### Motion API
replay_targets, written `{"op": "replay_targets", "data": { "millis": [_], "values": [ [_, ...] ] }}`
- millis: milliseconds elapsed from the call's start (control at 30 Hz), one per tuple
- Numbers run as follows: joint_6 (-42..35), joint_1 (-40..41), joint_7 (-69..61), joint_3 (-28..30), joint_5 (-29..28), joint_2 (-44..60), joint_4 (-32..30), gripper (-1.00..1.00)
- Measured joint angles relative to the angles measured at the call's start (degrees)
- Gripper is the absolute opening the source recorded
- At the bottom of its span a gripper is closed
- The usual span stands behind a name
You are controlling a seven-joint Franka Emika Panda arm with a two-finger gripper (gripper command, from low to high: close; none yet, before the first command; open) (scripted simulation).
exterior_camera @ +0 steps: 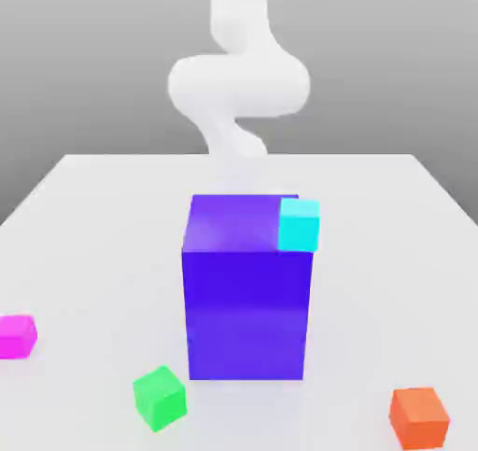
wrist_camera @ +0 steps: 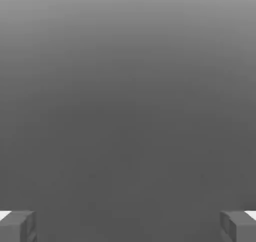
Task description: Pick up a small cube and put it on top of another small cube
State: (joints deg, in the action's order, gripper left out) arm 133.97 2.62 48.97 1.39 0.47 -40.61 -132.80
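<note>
Several small cubes lie on the white table (exterior_camera: 93,216): a magenta cube (exterior_camera: 17,335) at the exterior view's left edge, a green cube (exterior_camera: 160,398) near the front, and an orange cube (exterior_camera: 419,417) at the front right. A cyan cube (exterior_camera: 299,225) appears at the top right corner of a tall blue block (exterior_camera: 247,314); I cannot tell whether it rests on the block. The white arm (exterior_camera: 238,85) rises behind the block. In the hand view my gripper (wrist_camera: 128,227) is open, its grey fingertips (wrist_camera: 17,226) far apart with nothing between them.
The tall blue block stands in the middle of the table and hides what lies behind it. The hand view faces a plain grey background.
</note>
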Motion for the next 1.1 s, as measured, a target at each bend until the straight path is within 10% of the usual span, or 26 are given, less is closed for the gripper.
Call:
{"op": "replay_targets", "data": {
  "millis": [833,1000,1033,1100],
  "values": [
    [21.68,24.28,27.50,16.32,9.94,52.60,-10.05,0.00],
    [28.70,29.41,24.39,11.62,16.05,63.05,-8.55,0.00],
    [30.03,30.25,23.46,10.54,17.32,64.86,-8.13,-1.00],
    [30.03,30.25,23.46,10.54,17.32,64.86,-8.13,-1.00]
  ]
}}
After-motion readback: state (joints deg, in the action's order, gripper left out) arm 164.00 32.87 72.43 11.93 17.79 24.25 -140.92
